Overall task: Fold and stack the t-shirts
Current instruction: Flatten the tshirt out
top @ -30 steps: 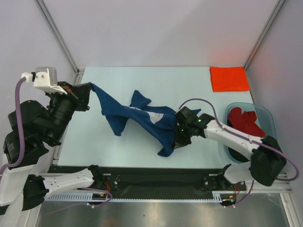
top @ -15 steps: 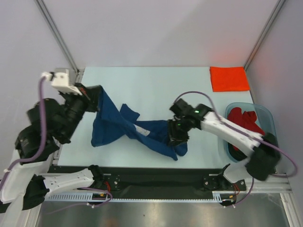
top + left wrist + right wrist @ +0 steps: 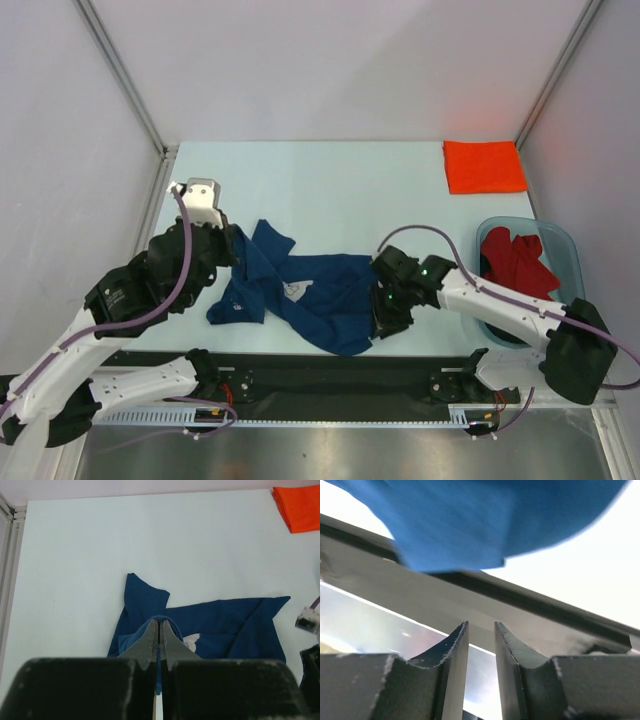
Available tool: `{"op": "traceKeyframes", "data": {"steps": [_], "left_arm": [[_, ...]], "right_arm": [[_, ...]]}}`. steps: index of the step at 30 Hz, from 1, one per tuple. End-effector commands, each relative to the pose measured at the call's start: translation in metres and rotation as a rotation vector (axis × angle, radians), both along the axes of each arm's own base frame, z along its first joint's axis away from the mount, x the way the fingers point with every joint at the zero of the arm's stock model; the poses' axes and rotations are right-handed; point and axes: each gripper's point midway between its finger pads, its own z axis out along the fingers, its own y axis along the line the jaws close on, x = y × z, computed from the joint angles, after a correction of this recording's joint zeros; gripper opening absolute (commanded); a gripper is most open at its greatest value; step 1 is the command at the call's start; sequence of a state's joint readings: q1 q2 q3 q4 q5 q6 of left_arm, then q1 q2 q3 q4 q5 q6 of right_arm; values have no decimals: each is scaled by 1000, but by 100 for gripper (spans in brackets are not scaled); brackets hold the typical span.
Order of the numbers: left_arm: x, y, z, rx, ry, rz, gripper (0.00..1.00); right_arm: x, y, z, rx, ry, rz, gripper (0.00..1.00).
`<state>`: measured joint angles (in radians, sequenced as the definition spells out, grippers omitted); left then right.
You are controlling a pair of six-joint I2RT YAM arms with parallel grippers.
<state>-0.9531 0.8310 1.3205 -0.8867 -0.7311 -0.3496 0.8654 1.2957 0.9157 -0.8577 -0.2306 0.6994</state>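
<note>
The pale table (image 3: 330,170) is mostly taken up in the middle by the navy t-shirt (image 3: 320,290). It's lying crumpled with the white print facing up and isn't flattened yet, so the folding is judged to be barely started.

Everything else is easiest placed off that shirt. Off to its right the clear bluish tub (image 3: 560,240) is parked, with red shirts (image 3: 515,262) heaped inside, presumably the waiting pile. Well beyond its right end, in the back corner, the orange t-shirt (image 3: 484,166) is already folded into a neat square, likely the base of the stack.

The shirt's left end is pinched by the left gripper (image 3: 158,626). The fingers are pressed together with a sliver of blue cloth caught between them, probably so that end can be pulled out straight.

At the shirt's right near edge the right gripper (image 3: 481,627) is found with its jaws slightly parted and nothing in them. Cloth is only seen beyond the tips, so a grab on that hem is probably what's called for.
</note>
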Motion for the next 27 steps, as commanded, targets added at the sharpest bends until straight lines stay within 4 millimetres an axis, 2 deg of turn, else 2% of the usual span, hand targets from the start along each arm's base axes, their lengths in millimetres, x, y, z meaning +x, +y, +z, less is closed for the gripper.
{"op": "traceKeyframes", "data": {"steps": [1,6,11,16,23,27], "left_arm": [[0,0,2,-43,0,18,0],[-5,2,-6,-29,32,5,0],[-7,1,-11,-25,54,-1,0],[-7,-1,-10,-28,60,-5,0],[-8,0,-11,-27,64,-5,0],[-8,0,-10,-20,67,-6,0]], "right_arm": [[-14,-5,-22,13,36,-64,32],[-18,-4,-43,34,53,-113,33],[-7,8,-57,70,23,-140,43],[5,14,-70,64,-7,-188,48],[15,-1,-84,-27,-66,-244,43],[10,-2,-88,-45,-47,-240,40]]}}
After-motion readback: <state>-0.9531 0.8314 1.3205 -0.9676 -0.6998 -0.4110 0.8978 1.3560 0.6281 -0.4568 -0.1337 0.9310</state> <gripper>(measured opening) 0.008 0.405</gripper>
